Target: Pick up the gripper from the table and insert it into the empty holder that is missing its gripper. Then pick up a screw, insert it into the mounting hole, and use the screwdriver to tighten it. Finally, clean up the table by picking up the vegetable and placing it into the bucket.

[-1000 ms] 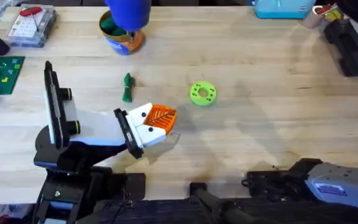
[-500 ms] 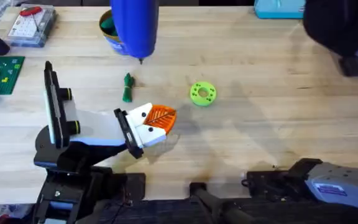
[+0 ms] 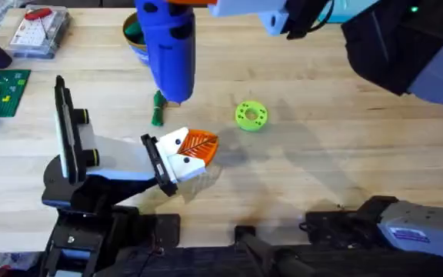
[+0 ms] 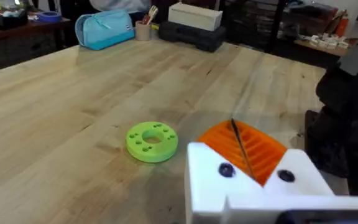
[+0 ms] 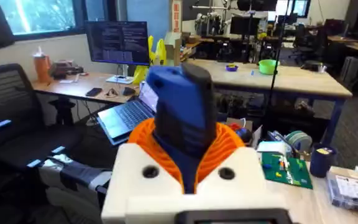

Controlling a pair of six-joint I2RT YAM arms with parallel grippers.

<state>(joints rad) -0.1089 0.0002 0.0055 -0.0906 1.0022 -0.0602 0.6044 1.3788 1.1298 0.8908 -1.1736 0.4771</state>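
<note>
While the left gripper point(image 3: 194, 154) lies low over the near-left part of the table point(image 3: 337, 146), its white fingers with orange ribbed pads point(image 4: 247, 149) are pressed together with nothing between them. Just beyond it, toward the far left, the vegetable point(image 3: 157, 115) lies on the wood, partly covered from above by the tip of the screwdriver point(image 3: 171, 50). To the right of the vegetable, clear of it, sits a flat lime-green disc with holes point(image 3: 251, 115); the left wrist view shows this disc point(image 4: 151, 141) just past the left gripper's pads. Higher up, the right gripper point(image 5: 188, 162) has its orange pads clamped around the blue body of the screwdriver point(image 5: 182, 118), which hangs over the far-left part of the table. At the far edge, the bucket point(image 3: 135, 38) peeks out from behind the screwdriver, with something green inside.
</note>
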